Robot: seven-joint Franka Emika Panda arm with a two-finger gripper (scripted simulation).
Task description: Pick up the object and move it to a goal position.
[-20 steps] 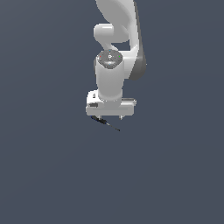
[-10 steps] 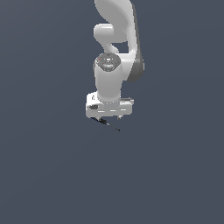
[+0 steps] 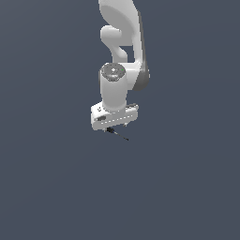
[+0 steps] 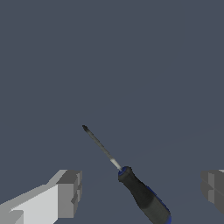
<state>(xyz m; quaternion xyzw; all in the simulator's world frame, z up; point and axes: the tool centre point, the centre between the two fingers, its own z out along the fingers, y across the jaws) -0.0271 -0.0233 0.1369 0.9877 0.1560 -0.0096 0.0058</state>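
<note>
1. Approach step: the claw (image 4: 140,192) is spread wide and holds nothing.
2. The screwdriver (image 4: 131,186) lies between its fingers (image 4: 68,192), just below.
3. Next, probably: lower, close on the handle, lift.

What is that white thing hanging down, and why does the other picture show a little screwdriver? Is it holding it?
The white thing is a robot arm, drawn by a computer program, not a real one. At its lower end is its gripper, like a hand with two grey fingers.

One picture is taken from a camera standing off to the side, so you see the lower part of the arm above a plain dark grey floor. The other comes from a camera on the robot's wrist, looking down past the fingers.

The small screwdriver with a black handle and thin metal shaft lies on the floor. From the side camera it is only a tiny dark sliver under the gripper.

It is not held. The fingers are spread wide, one on each side, touching nothing.
</note>
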